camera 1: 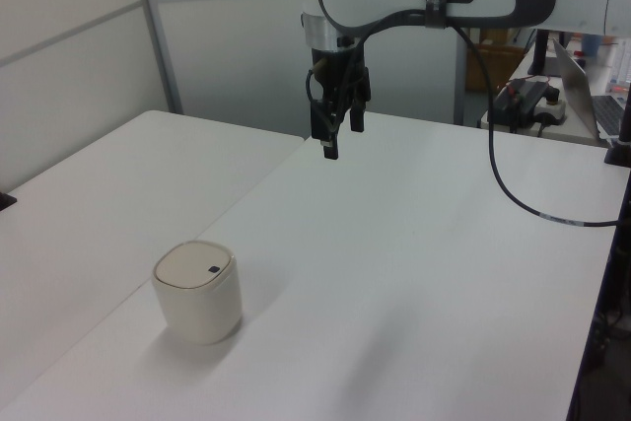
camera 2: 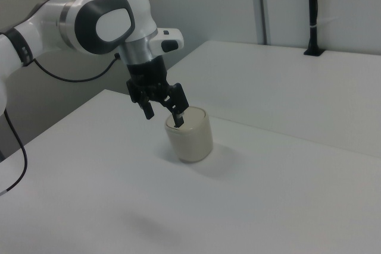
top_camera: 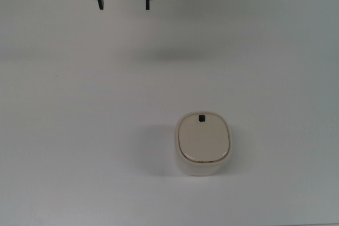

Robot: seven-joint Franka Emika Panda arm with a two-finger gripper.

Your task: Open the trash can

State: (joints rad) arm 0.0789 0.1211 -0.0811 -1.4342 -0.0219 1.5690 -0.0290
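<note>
Overhead, the end effector (top_camera: 123,1) is hanging at twelve o'clock above the white desk (top_camera: 69,130), its two fingers spread apart and holding nothing. The trash can (top_camera: 203,143) is sitting well apart from it, toward five o'clock in the top view, lid (top_camera: 204,138) shut flat. The approach step appears to be still ahead. Next, the arm likely needs to be travelling over and pressing the small black button (top_camera: 201,118) at the rim.

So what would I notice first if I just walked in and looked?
Probably the big white robot arm, with its black gripper open and hanging in the air above the table. Next, the small cream trash can, alone on the table in the top view's lower right, its lid closed and a black button at its rim.
</note>
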